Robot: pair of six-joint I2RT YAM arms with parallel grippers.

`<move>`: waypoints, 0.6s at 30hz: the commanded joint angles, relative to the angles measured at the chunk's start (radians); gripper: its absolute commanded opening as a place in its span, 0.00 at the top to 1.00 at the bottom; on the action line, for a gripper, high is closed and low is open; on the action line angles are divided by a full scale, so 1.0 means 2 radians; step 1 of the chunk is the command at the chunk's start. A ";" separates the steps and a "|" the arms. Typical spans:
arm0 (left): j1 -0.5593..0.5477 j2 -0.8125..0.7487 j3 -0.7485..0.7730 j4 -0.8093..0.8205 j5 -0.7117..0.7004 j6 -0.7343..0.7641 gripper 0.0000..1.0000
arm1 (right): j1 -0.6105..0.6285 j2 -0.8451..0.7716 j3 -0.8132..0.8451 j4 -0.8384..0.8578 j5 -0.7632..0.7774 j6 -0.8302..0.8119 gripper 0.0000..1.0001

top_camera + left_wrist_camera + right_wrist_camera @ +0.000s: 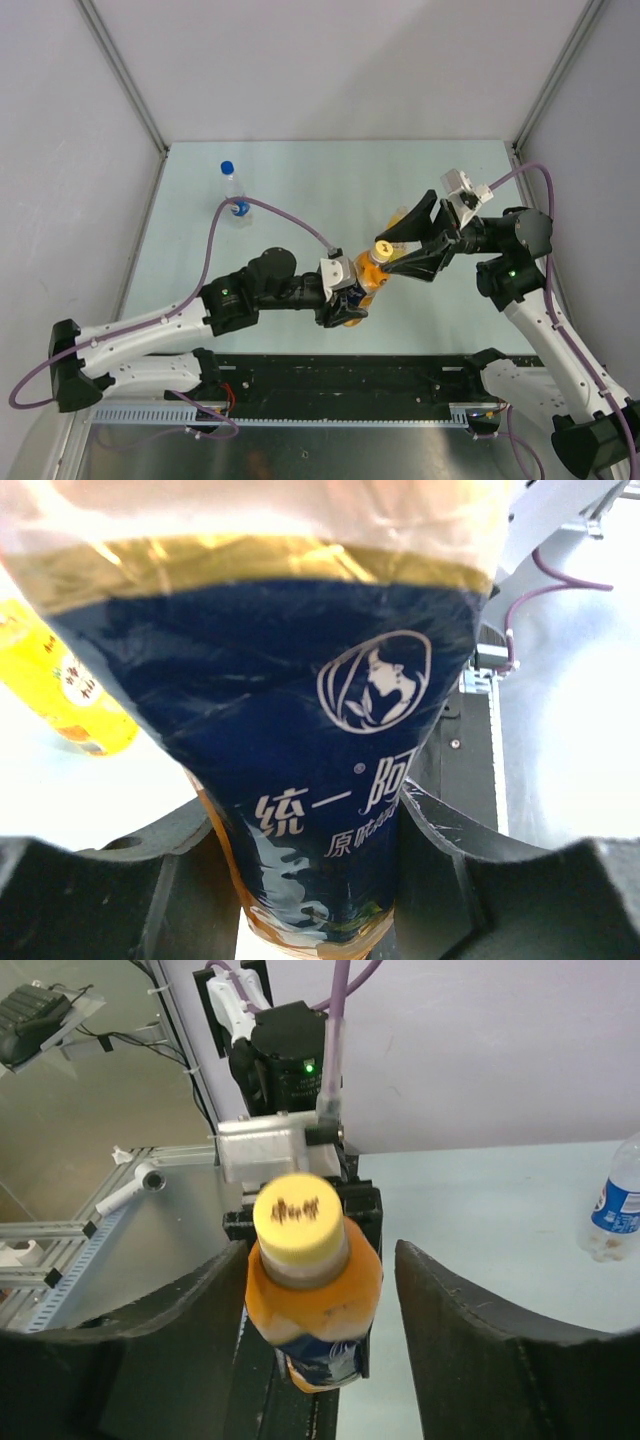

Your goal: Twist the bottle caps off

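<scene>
Nearest to us, at the middle of the table (300, 180), the left gripper (350, 295) reaches in from the left and pinches the orange bottle (365, 272). In the left wrist view its two fingers (150, 880) press against the dark blue label from either side. In the top view the bottle leans, with its neck pointing to the right and away from us. Its base does not touch the table.

The bottle's yellow cap (383, 248) is on its neck. We see it head-on in the right wrist view, with a dark mark printed on its top.

The right gripper (392, 251) comes in from the right, just past the cap. Its jaws are spread, one on each side of the cap. In the right wrist view we see a clear gap between each finger (450, 1330) and the cap, so nothing is pinched there.

Just behind this, the yellow bottle (60, 680) stands near the orange one. The right gripper's far finger hides most of it in the top view, and we cannot make out its cap.

Farthest off, at the far left of the table and well apart from both grippers, the water bottle (236, 198) stands upright with its blue cap (227, 168) on. The left arm's cable (290, 215) curves past it.
</scene>
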 commanded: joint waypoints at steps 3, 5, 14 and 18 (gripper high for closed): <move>0.008 -0.027 -0.012 0.052 -0.005 0.000 1.00 | -0.005 -0.008 0.001 0.004 0.008 0.000 0.15; 0.010 -0.032 -0.017 0.060 -0.006 -0.002 1.00 | -0.006 -0.009 0.001 0.001 0.012 -0.002 0.08; 0.016 -0.043 -0.028 0.070 -0.017 -0.005 1.00 | -0.018 -0.013 0.001 -0.002 0.021 0.003 0.01; 0.017 -0.048 -0.031 0.070 -0.034 -0.006 1.00 | -0.030 -0.019 0.001 -0.004 0.031 0.010 0.01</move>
